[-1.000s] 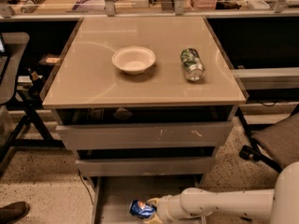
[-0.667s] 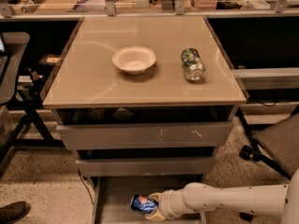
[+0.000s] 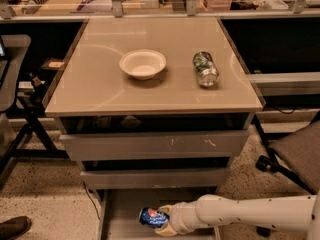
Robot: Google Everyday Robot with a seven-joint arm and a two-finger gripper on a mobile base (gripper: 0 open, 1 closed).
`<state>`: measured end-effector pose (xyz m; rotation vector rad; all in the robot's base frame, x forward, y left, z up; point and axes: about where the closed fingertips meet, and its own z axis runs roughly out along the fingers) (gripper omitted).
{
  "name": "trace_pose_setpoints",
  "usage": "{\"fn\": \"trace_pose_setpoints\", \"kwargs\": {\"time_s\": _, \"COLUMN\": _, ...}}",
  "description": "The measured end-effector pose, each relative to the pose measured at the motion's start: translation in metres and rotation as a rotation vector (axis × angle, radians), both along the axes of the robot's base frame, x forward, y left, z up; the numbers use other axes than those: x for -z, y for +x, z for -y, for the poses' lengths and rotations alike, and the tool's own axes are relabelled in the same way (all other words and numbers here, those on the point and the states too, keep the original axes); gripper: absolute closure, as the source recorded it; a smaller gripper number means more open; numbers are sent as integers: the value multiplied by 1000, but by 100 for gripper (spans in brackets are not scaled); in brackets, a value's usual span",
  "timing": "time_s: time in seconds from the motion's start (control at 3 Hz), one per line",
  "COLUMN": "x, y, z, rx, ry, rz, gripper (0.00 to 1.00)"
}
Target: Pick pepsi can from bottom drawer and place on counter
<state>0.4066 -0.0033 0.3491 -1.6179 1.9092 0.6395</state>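
- The pepsi can (image 3: pixel 152 217) is held on its side just above the floor of the bottom drawer (image 3: pixel 122 209), which is pulled out, towards its front and roughly at mid width.
- Its long axis runs left to right across the drawer, nearly in line with the arm (image 3: pixel 250 213).
- The end effector (image 3: pixel 167 219) is down in the drawer at the can's right end, closed on it. The can lies to the end effector's left, straight off its tip.
- The end effector grips the can and is lifting it.
- Judgement: if the hold is good, the next move is to carry on the straight lift clear of the drawer fronts above, then up over the worktop (image 3: pixel 100 89).
- Markings: blue wrap with a patch of red and white; no lettering can be read.
- On the worktop: a pale bowl (image 3: pixel 142 64) left of centre and a green-and-silver can (image 3: pixel 205 69) on its side to its right, the two well apart. The can's brand is unreadable.
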Motion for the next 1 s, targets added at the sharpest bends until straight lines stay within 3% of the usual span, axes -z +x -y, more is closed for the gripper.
{"fn": "trace_pose_setpoints", "kwargs": {"time_s": 0.67, "x": -83, "y": -14, "z": -13, "rx": -31, "ry": -15, "rz": 86, "gripper": 100}}
{"fn": "trace_pose_setpoints", "kwargs": {"time_s": 1.0, "x": -135, "y": -19, "z": -24, "rx": -73, "ry": -29, "rz": 170, "gripper": 100}}
